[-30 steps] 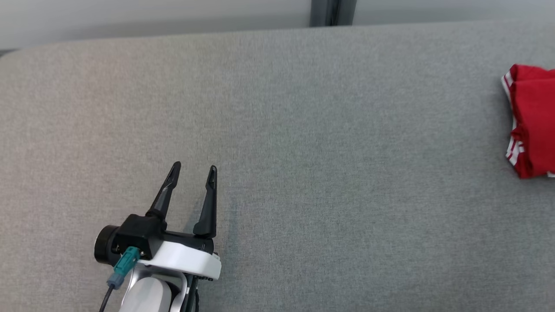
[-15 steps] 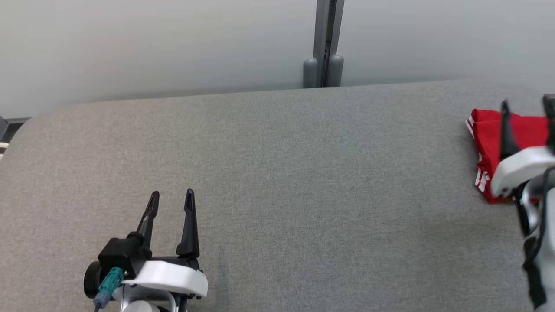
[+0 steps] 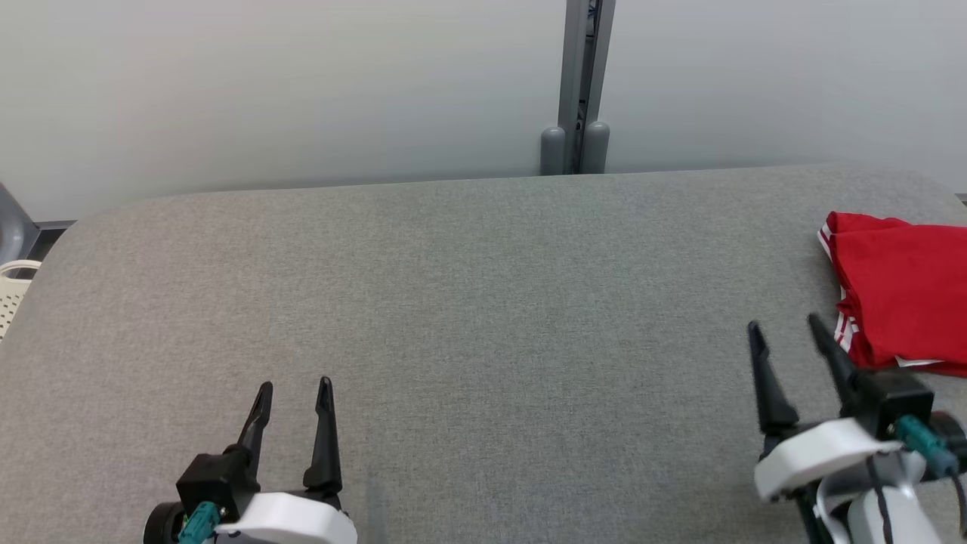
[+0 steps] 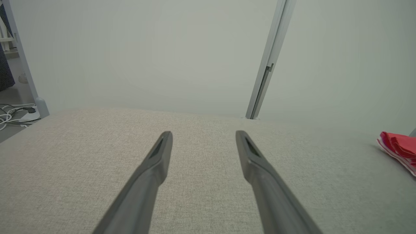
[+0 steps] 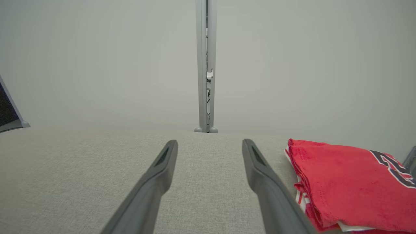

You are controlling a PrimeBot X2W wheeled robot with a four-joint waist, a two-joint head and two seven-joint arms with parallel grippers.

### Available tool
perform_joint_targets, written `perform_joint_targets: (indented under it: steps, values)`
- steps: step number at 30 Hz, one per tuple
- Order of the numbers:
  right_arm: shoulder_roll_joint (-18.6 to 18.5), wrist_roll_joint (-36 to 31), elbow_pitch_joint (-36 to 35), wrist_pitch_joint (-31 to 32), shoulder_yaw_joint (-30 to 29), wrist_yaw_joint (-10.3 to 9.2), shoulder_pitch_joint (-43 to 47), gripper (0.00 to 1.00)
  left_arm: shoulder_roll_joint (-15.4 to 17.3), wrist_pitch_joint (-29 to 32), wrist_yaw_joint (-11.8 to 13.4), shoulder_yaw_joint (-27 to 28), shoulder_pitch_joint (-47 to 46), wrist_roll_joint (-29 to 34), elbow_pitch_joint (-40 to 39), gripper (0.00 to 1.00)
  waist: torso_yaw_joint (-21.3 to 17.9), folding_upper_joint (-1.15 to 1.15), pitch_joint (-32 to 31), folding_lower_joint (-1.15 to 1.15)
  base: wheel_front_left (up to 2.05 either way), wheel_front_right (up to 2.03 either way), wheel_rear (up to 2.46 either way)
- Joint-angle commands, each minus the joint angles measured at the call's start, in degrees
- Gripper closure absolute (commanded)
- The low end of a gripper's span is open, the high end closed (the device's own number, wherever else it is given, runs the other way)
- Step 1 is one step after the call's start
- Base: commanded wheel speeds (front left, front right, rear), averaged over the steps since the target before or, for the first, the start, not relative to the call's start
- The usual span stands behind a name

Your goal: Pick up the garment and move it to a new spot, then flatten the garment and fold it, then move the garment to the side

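Note:
The garment (image 3: 903,291) is a red piece with white-striped trim, folded into a compact stack at the far right of the grey fabric table (image 3: 483,302). It shows again in the right wrist view (image 5: 344,182), with dark lettering on top, and as a small red edge (image 4: 398,148) in the left wrist view. My right gripper (image 3: 786,332) stands open just left of the stack, holding nothing. My left gripper (image 3: 295,391) is open at the lower left, far from the garment, with bare cloth between its fingers.
A pale wall panel with a grey vertical post (image 3: 578,83) runs behind the table's far edge. A white basket rim (image 3: 11,291) shows off the left edge. Cables (image 4: 13,113) lie on the floor beyond the left corner.
The head camera has tilted up, showing more wall. My right gripper has drawn back from over the garment to the lower right, left of the stack. The left gripper stays open.

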Motion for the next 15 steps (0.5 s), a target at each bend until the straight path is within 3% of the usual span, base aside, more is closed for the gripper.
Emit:
perform_joint_targets:
  steps: [1,7,15]
  values:
    - [-0.1,1.8,-1.1,0.0,1.1,0.02,1.8,0.0,0.3,-0.1,0.2,0.3,0.9,0.2,-0.1,0.0,0.2,0.0,0.0,0.0,0.0,0.0,0.0]
    - [-0.2,7.7,-4.9,-0.1,4.0,0.02,7.7,0.0,0.3,-0.1,-0.2,0.1,2.0,0.6,-0.2,0.0,1.4,0.0,-0.2,0.0,0.0,0.0,0.0]
    - [-0.2,9.8,-5.6,-1.1,4.3,0.02,9.1,0.0,0.2,-0.1,-0.4,-0.3,1.9,0.7,0.1,0.0,2.3,0.0,-0.9,0.0,0.0,0.0,0.0]
